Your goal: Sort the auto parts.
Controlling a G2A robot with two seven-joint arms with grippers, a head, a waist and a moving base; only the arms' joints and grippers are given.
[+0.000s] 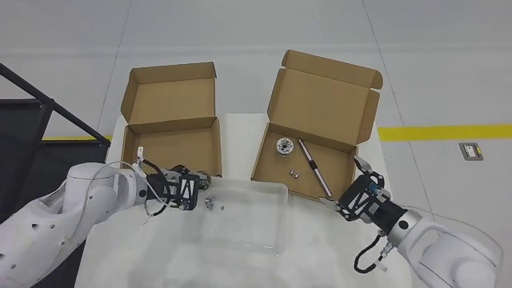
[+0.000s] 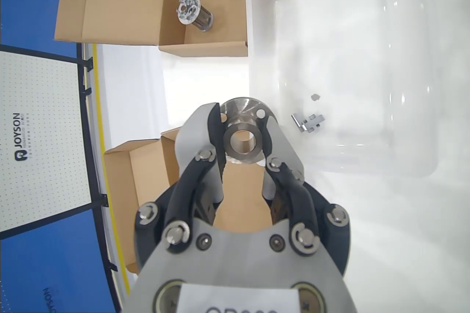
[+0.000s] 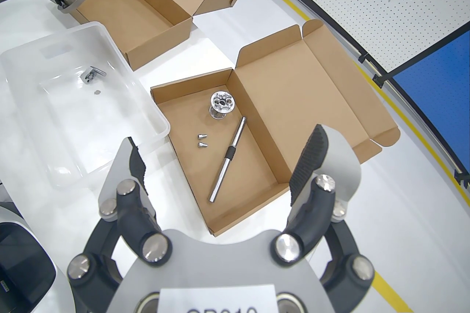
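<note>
Seemingly we clamp the heavy, slick steel bushing (image 2: 240, 145) by its barrel in the left gripper (image 2: 240, 129), right gripper (image 3: 229, 149) agape.

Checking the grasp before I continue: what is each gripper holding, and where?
Left gripper clamps the flanged metal bushing by its tube. Right gripper is open, empty.

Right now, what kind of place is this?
Probably a workshop or factory test area: yellow lines mark the floor, a metal rod lies in a cardboard box, and the left gripper holds a metal bushing.
</note>
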